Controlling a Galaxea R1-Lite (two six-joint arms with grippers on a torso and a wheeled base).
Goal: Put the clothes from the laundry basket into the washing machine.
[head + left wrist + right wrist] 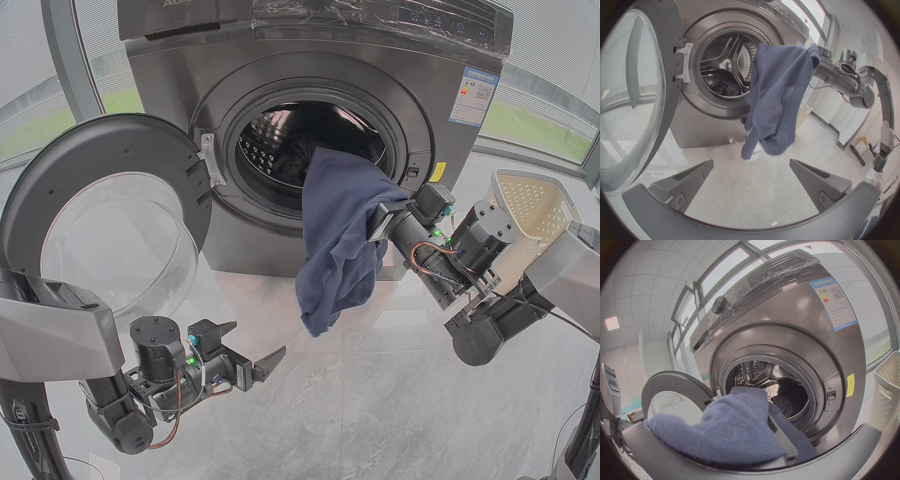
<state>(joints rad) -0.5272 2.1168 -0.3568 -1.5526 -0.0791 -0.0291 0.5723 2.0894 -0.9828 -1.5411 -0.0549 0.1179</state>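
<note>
In front of the open washing machine (400,106), the right claw (382,220) is up at the lower right rim of the drum opening (281,144), pinched tight on a dark blue garment (337,237). The top of the cloth lies right at the mouth of the drum, and the rest drapes down the outside of the machine's front, its lowest fold hanging free above the floor (350,400). From the right wrist, the blue fabric (731,427) bunches over the claw, with one grey finger (782,440) showing along its edge.

Look inside the drum: a dark piece of clothing (294,162) is lying in there already, low against the steel wall.

The round door (106,156) stands swung wide to the robot's left, its clear bowl facing out.

Down low on that side, the left claw (259,340) hangs above the floor, fingers spread wide and gripping nothing, pointed toward the hanging garment and well apart from it.

Over on the right, the cream laundry basket (531,206) sits beside the machine, behind the right arm; what it holds can't be made out.
</note>
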